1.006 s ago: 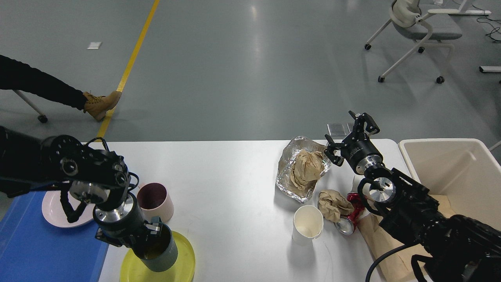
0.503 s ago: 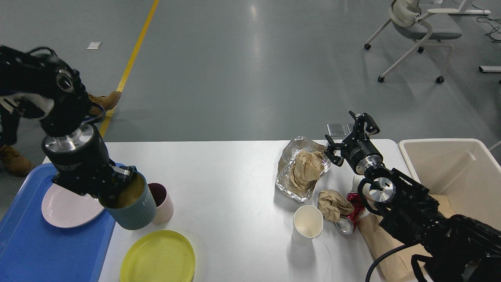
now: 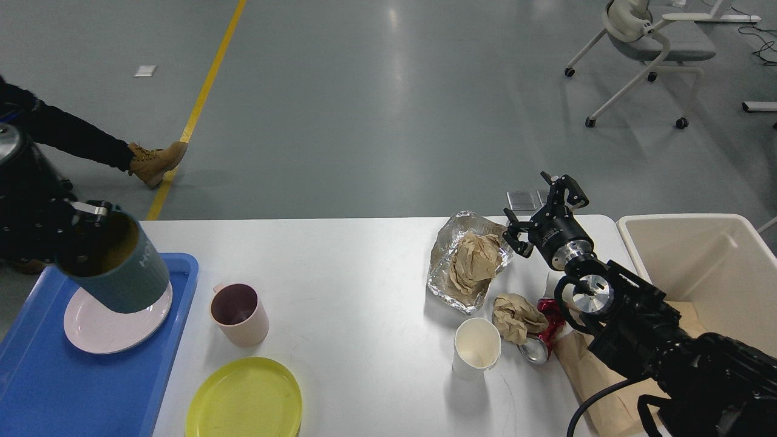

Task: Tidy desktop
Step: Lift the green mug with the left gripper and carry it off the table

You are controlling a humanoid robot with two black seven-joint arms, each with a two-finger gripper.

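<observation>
The white desktop (image 3: 352,273) spans the view. My left gripper (image 3: 91,221) at the far left is shut on the rim of a grey-blue cup (image 3: 115,267), held tilted above a pink plate (image 3: 106,318) on the blue tray (image 3: 67,376). On the desktop stand a pink mug (image 3: 240,314) and a yellow plate (image 3: 246,397). To the right lie a foil sheet with crumpled brown paper (image 3: 470,261), a second paper ball (image 3: 516,315), a white paper cup (image 3: 478,347) and a crushed red can (image 3: 540,340). My right gripper (image 3: 543,209) stands open by the foil's far right corner.
A cream bin (image 3: 698,267) stands off the desktop's right end. A brown paper bag (image 3: 589,376) lies under my right arm. A person's leg and boot (image 3: 152,161) are on the floor at the left, an office chair (image 3: 649,48) at the far right.
My left gripper has carried the grey-blue cup up off the yellow plate and leftward, to above the pink plate on the blue tray. The right arm has stayed still.
</observation>
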